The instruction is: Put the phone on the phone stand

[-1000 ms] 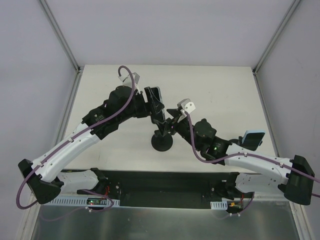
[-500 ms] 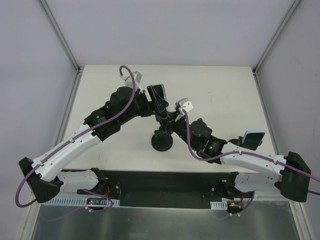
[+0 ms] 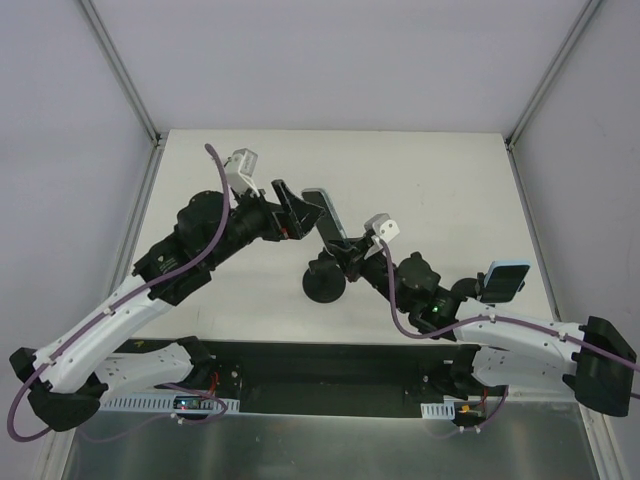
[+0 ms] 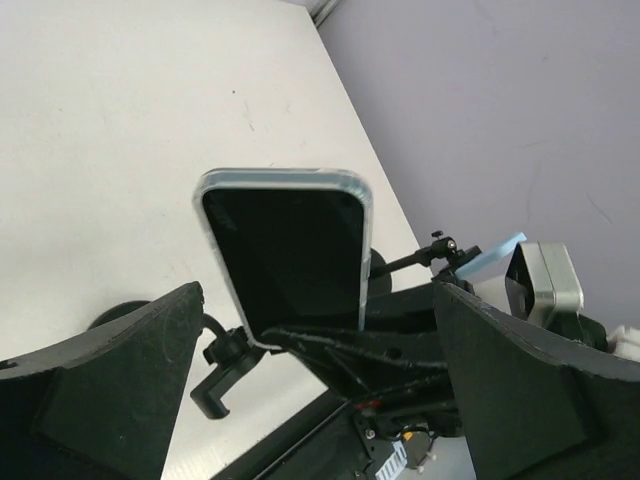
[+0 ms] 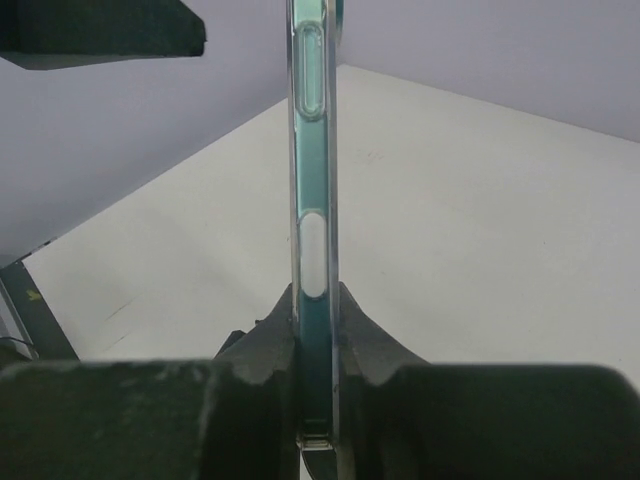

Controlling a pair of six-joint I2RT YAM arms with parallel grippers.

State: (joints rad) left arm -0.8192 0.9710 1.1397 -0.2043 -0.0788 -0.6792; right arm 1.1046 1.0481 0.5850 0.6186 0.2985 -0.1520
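We should seat the slim black-screened phone (image 4: 290,255) squarely in the black disc-based stand (image 3: 325,285), right gripper (image 3: 347,250) clamping it, left gripper (image 3: 295,207) gaping.

We find the phone stand (image 3: 325,285) on the counter (image 3: 430,170). Above it, behind its base, the phone (image 3: 326,212) stands tilted, its lower end inside the right claw (image 3: 347,248). The left claw (image 3: 297,210) lies left of the stand, a second phone (image 3: 503,279) well to its right.
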